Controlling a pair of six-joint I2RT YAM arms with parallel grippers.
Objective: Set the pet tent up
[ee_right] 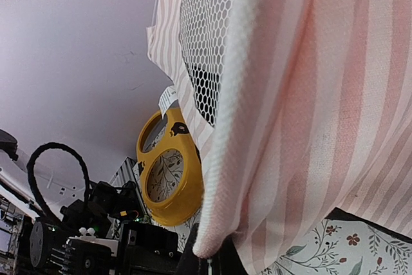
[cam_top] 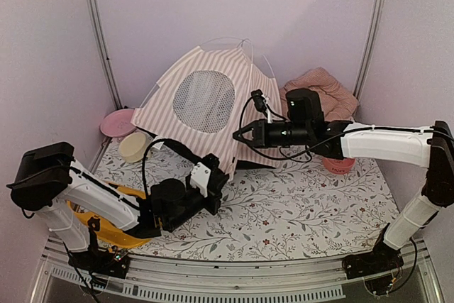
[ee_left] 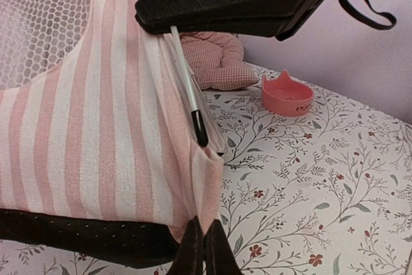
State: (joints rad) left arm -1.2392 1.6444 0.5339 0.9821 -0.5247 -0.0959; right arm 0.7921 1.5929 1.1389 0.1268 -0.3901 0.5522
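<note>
Both end effectors are clenched on the pink-and-white striped fabric pet tent (cam_top: pixel 163 115), which sits on the floral-printed surface (cam_top: pixel 298 204) with its round mesh window (cam_top: pixel 204 101) facing the arms. The left end effector (ee_left: pixel 206 252) pinches the tent's lower front corner. The right end effector (cam_top: pixel 238 135) grips the same edge higher up, beside a thin white pole with a black tip (ee_left: pixel 187 88); a pink checked quilted cushion (cam_top: pixel 323 86) lies just right of the tent.
</note>
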